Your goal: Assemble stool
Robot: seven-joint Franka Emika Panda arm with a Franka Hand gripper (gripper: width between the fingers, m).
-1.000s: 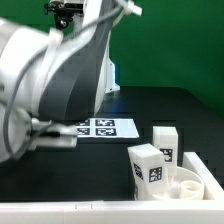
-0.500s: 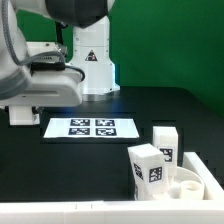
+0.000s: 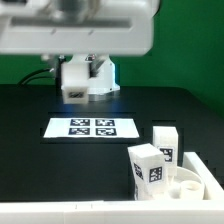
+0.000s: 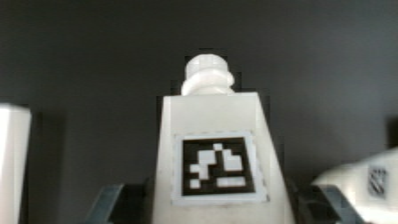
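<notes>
Black tabletop [image 3: 40,165] below me, green wall [image 3: 170,60] behind. My end effector [image 4: 217,208] pinching white stool leg [image 4: 217,120], jaws partway apart on its sides. Tag [image 4: 217,162] faces wrist camera, ribbed peg [image 4: 210,72] at far end. My arm [image 3: 80,25] blurred across top of exterior view, above marker board [image 3: 92,127]. Second leg [image 3: 147,168] and third leg [image 3: 165,143] upright in seat disc [image 3: 192,185], at exterior view's right.
</notes>
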